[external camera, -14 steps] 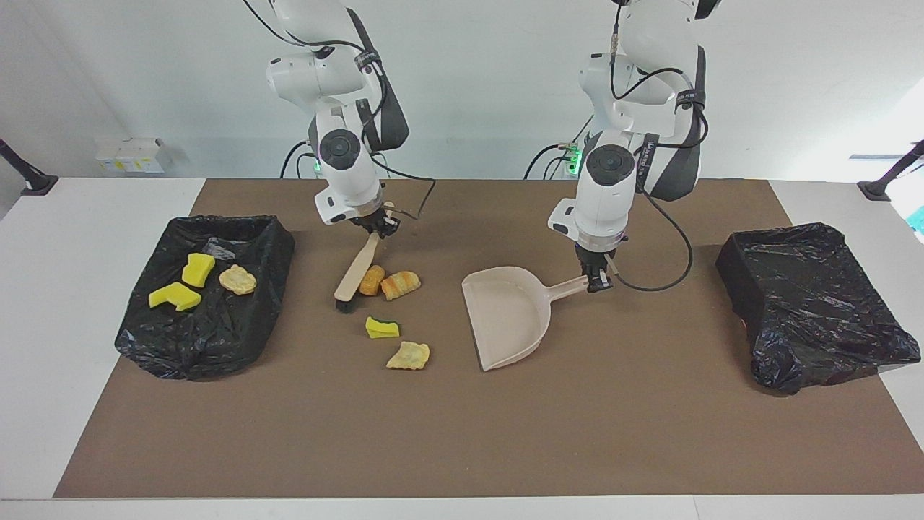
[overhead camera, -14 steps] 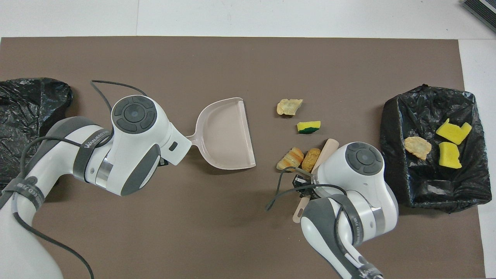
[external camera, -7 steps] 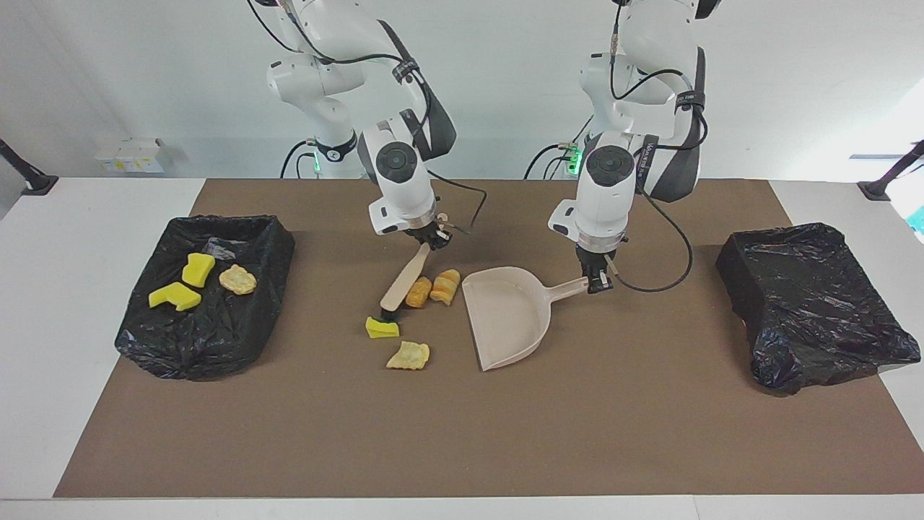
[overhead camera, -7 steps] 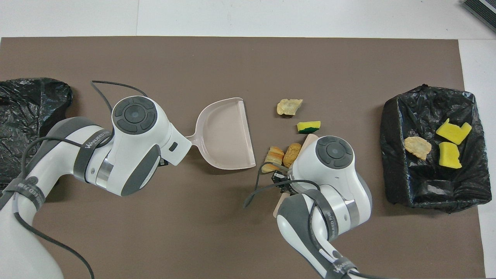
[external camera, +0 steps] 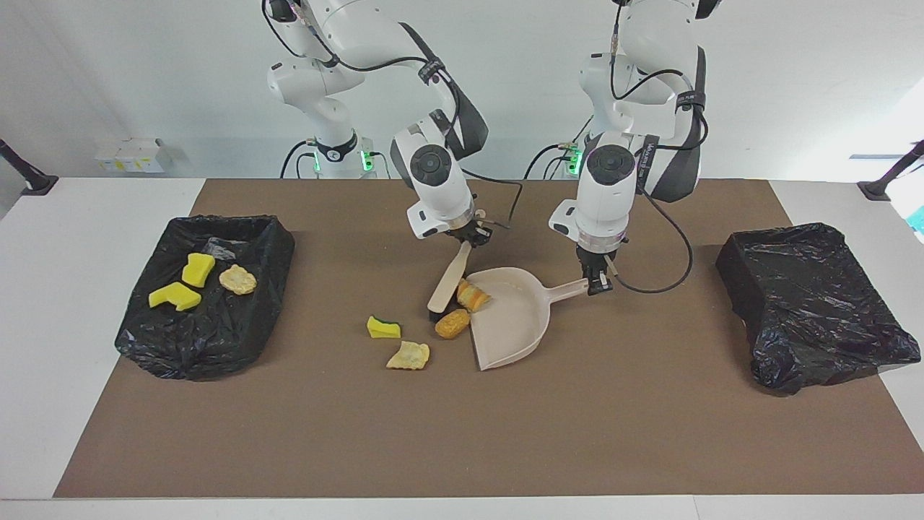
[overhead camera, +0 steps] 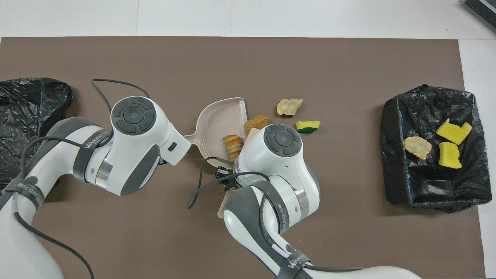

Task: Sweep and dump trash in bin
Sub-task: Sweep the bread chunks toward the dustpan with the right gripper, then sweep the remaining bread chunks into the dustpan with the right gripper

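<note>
My right gripper (external camera: 465, 236) is shut on the handle of the beige brush (external camera: 447, 280), whose black bristles rest on the mat at the dustpan's mouth. My left gripper (external camera: 596, 283) is shut on the handle of the beige dustpan (external camera: 516, 321). One golden pastry lump (external camera: 473, 295) (overhead camera: 233, 142) lies inside the pan. Another lump (external camera: 452, 323) (overhead camera: 256, 123) sits on the mat just outside its lip. A yellow sponge chunk (external camera: 382, 327) (overhead camera: 308, 126) and a flat pastry scrap (external camera: 408, 355) (overhead camera: 289, 106) lie farther toward the right arm's end.
The black-lined bin (external camera: 216, 339) (overhead camera: 391, 155) at the right arm's end holds two yellow sponge pieces and a pastry scrap. A second black-bagged bin (external camera: 808, 310) stands at the left arm's end. A brown mat (external camera: 462, 433) covers the table's middle.
My right arm swept the brush toward the dustpan, pushing two pastry lumps; one went into the pan and the other stopped at its lip. The left arm held the pan in place.
</note>
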`<state>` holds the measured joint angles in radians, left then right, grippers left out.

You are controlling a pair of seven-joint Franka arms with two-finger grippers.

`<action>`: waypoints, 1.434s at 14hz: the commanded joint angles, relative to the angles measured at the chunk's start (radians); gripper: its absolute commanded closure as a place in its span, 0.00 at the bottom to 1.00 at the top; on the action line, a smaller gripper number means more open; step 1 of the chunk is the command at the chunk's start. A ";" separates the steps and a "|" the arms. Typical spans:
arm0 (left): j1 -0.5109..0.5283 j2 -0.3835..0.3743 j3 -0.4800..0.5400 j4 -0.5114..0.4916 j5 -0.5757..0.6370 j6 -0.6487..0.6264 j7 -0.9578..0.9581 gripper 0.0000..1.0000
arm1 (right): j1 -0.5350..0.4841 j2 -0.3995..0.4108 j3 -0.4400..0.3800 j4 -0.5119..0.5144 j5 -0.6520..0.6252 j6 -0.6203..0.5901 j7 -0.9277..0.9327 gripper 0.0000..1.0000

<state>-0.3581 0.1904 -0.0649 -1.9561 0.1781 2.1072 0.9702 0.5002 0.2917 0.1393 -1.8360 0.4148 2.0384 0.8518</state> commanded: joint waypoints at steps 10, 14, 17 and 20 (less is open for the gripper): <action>0.027 -0.012 0.002 -0.024 0.017 0.004 -0.028 1.00 | -0.276 -0.071 -0.010 0.030 -0.517 -0.268 -0.397 1.00; 0.025 -0.014 0.002 -0.024 0.017 -0.012 -0.060 1.00 | -0.388 -0.040 -0.009 0.033 -0.703 -0.282 -0.666 1.00; 0.024 -0.016 0.002 -0.024 0.014 -0.032 -0.109 1.00 | -0.387 0.016 -0.007 0.041 -0.766 -0.277 -0.718 1.00; 0.022 -0.019 0.002 -0.026 0.014 -0.041 -0.145 1.00 | -0.341 0.072 0.013 0.084 -0.749 -0.279 -0.720 1.00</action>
<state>-0.3431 0.1913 -0.0602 -1.9642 0.1779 2.0681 0.8660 0.1290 0.3278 0.1387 -1.8017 -0.3214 1.7699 0.1503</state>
